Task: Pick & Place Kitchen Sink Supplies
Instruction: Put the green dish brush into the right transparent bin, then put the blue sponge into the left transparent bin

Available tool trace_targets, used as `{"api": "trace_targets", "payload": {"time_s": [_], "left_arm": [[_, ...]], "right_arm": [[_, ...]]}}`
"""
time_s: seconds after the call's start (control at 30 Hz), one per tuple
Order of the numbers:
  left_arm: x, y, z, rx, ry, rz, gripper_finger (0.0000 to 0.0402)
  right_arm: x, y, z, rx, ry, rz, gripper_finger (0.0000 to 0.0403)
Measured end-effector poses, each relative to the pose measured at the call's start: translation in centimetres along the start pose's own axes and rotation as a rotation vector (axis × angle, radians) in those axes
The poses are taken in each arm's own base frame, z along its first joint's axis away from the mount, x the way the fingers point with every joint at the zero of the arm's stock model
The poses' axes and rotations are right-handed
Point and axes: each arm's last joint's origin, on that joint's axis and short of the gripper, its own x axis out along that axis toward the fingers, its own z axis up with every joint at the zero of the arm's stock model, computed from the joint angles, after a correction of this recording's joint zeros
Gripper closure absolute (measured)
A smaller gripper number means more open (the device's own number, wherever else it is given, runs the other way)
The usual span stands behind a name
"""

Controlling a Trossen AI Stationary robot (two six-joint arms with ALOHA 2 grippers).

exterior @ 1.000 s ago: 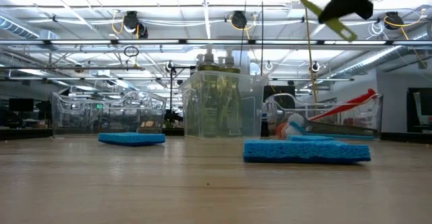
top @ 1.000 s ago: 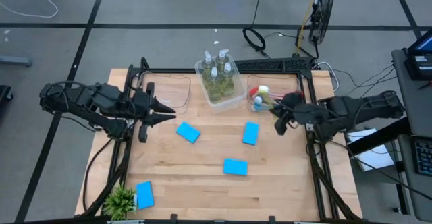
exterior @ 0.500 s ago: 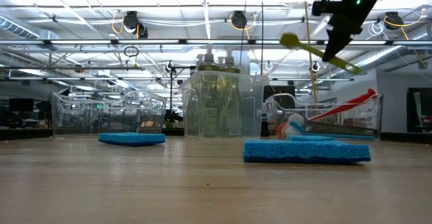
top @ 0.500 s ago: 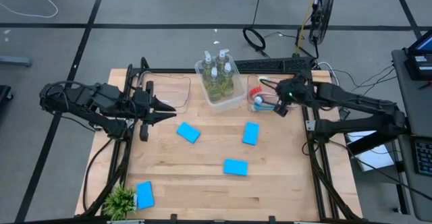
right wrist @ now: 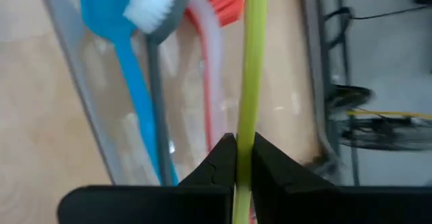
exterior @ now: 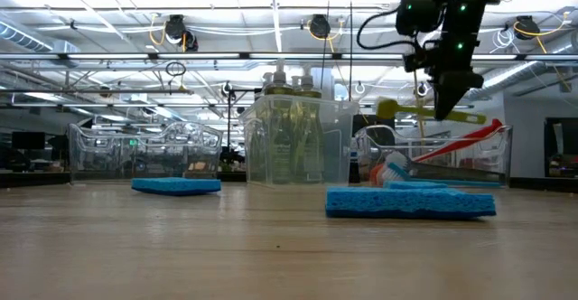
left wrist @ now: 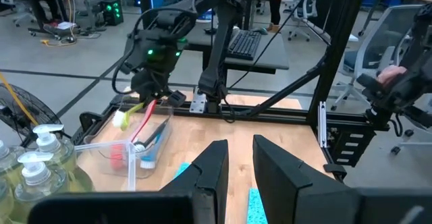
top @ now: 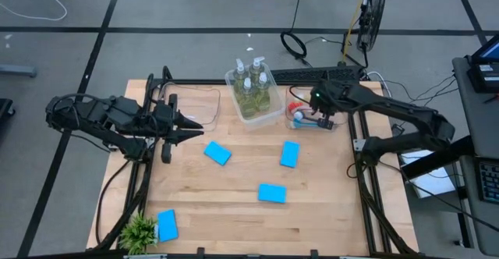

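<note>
Bristles of the yellow-green brush [right wrist: 248, 62] pinched by right gripper [right wrist: 236, 158] lie outside its view.

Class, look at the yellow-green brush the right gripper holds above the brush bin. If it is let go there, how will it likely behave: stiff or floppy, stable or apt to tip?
The yellow-green brush probably stays stiff: its handle runs straight from the right gripper. It looks light, being thin. Dropped into the brush bin, it would likely tip and lean on the rim.
</note>
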Motion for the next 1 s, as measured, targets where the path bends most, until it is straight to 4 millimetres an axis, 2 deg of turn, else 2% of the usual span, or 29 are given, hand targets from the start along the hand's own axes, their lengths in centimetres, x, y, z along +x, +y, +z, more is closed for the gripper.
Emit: {"api": "trace_targets", "payload": {"time_s": [0.47,0.7,1.0], "left_arm": [[0.0,0.0,-0.2,0.001,0.022,0.003,0.033],[0.0,0.0,-0.2,-0.001,0.024,0.004,0.033],[0.0,0.0,-0.2,-0.001,0.025,0.004,0.033]], "right_arm": [[3.3,-0.8,-0.3,-0.063,0.129,0.197,0.0389],[4.3,-1.0,-0.2,-0.06,0.163,0.209,0.0389],[4.4,-0.9,-0.2,-0.06,0.17,0.209,0.0335]]}}
